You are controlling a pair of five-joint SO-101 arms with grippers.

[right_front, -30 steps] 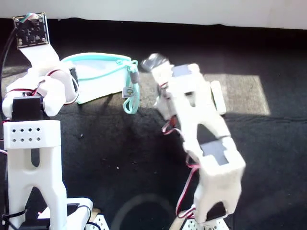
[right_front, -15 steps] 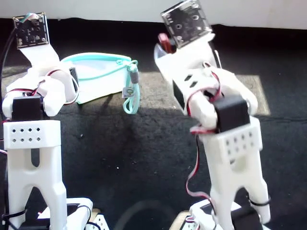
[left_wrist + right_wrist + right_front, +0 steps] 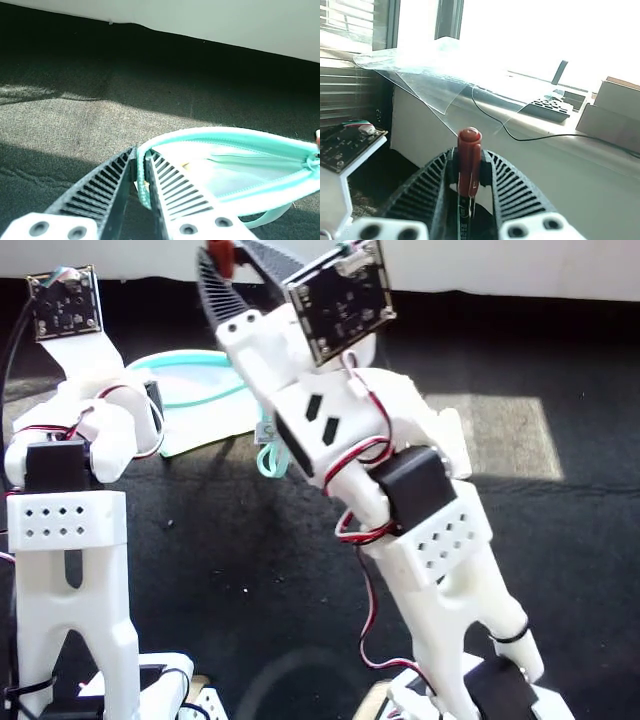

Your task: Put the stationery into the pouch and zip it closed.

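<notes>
Dark worktop (image 3: 250,570) with a teal pouch (image 3: 200,405) lying unzipped on it.
Left pincer (image 3: 142,155) is pinched on the pouch's rim at one end. Farther back, raised over the pouch, the right pincer (image 3: 469,160) clamps a red pen (image 3: 469,140).

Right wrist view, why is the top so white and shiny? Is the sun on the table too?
Right wrist view: strong daylight glares white behind the red pen. High view: yes, a sunny patch lies on the dark table, with shade all around it. Left wrist view: a band of sun crosses the table, and the pouch is brightly lit.
</notes>
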